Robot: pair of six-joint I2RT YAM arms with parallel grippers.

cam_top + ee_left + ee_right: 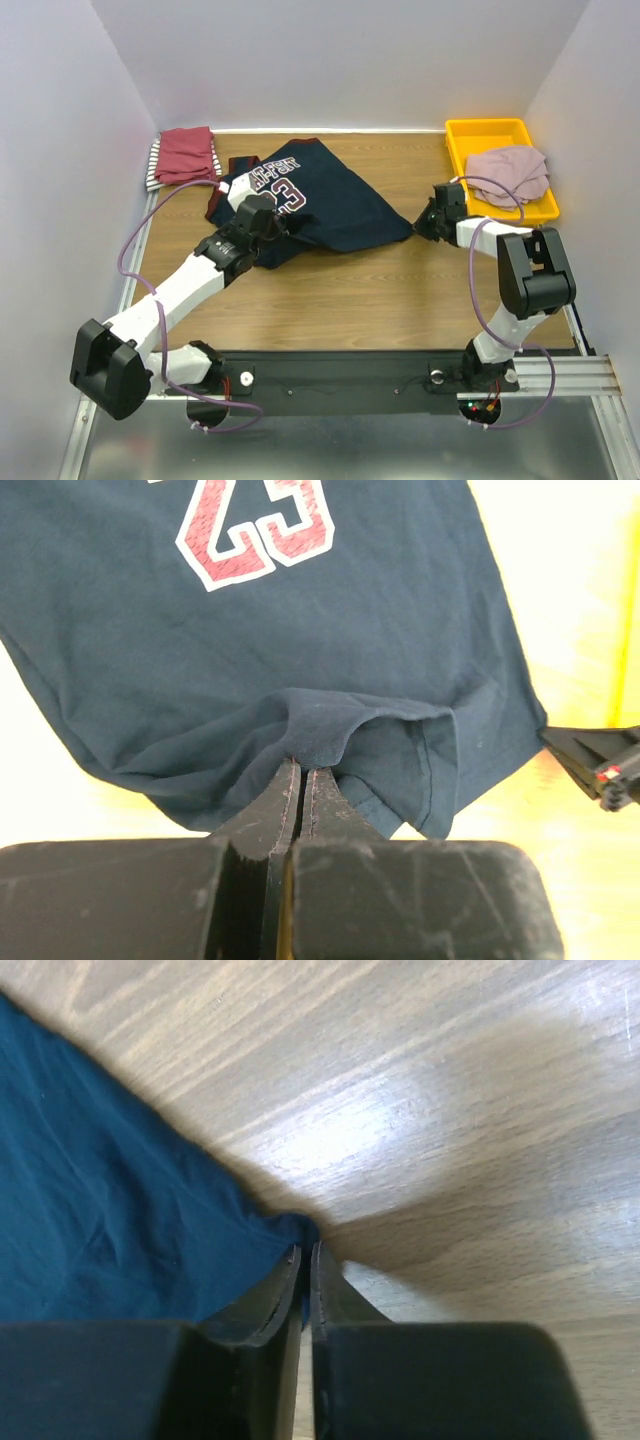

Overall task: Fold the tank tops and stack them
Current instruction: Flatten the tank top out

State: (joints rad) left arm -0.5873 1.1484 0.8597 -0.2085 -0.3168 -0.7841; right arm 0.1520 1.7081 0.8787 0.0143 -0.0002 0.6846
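Note:
A navy jersey [325,205] with maroon trim and white-edged red numbers lies spread across the middle of the table. My left gripper [262,222] is shut on a raised fold of its lower left part [330,730], jaws pressed together on the cloth. My right gripper [428,222] pinches the jersey's right corner [298,1228] just above the wood. A folded dark-red top [186,154] rests on a striped one [155,165] at the back left. A dusty-pink top [508,175] lies bunched in the yellow tray.
The yellow plastic tray [487,132] stands at the back right, close behind my right arm. White walls enclose the table on three sides. A metal rail [560,372] runs along the near edge by the arm bases.

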